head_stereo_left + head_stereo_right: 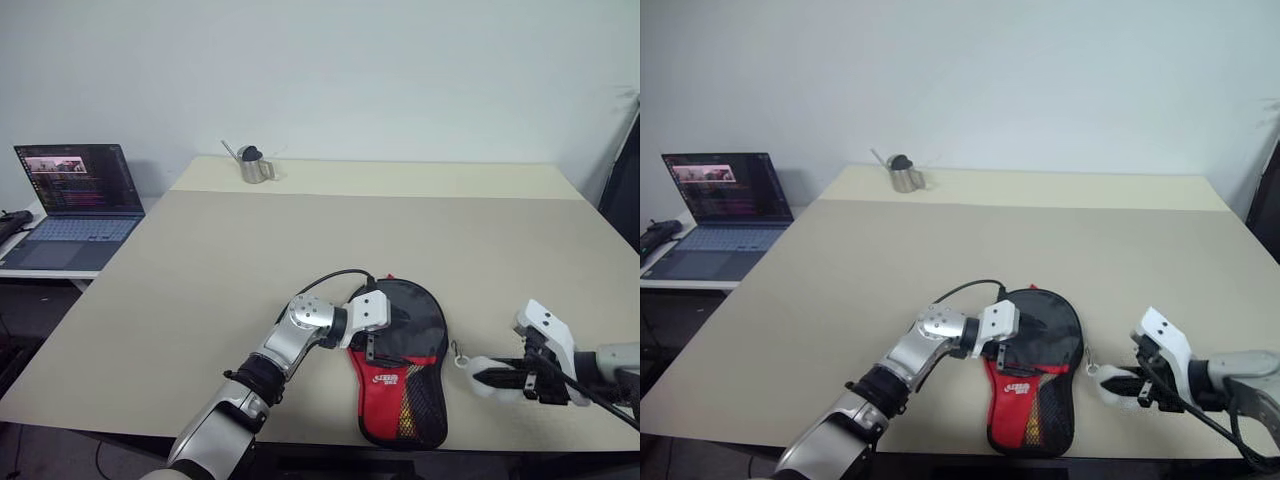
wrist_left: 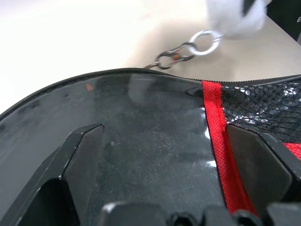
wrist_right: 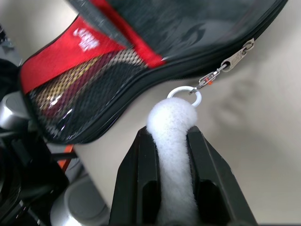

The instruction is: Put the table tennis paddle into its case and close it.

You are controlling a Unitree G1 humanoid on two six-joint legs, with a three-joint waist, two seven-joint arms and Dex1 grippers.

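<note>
The case (image 1: 405,330), black with a red logo panel and a mesh pocket, lies flat near the table's front edge. Red and pale stripes behind the mesh (image 3: 80,82) look like the table tennis paddle's handle; the rest of the paddle is hidden inside. My left gripper (image 1: 385,345) is open, and its fingers (image 2: 77,160) rest spread on the case's glossy black top. To the right of the case, my right gripper (image 3: 171,136) is shut on a white fluffy pom-pom (image 1: 478,378). A ring and a short chain (image 3: 207,77) link the pom-pom to the zipper pull (image 3: 237,55) at the case's edge.
The beige table (image 1: 300,240) stretches far behind the case. A metal cup (image 1: 255,165) stands near its far edge. An open laptop (image 1: 75,200) sits on a lower side table to the left. The case lies close to the table's front edge.
</note>
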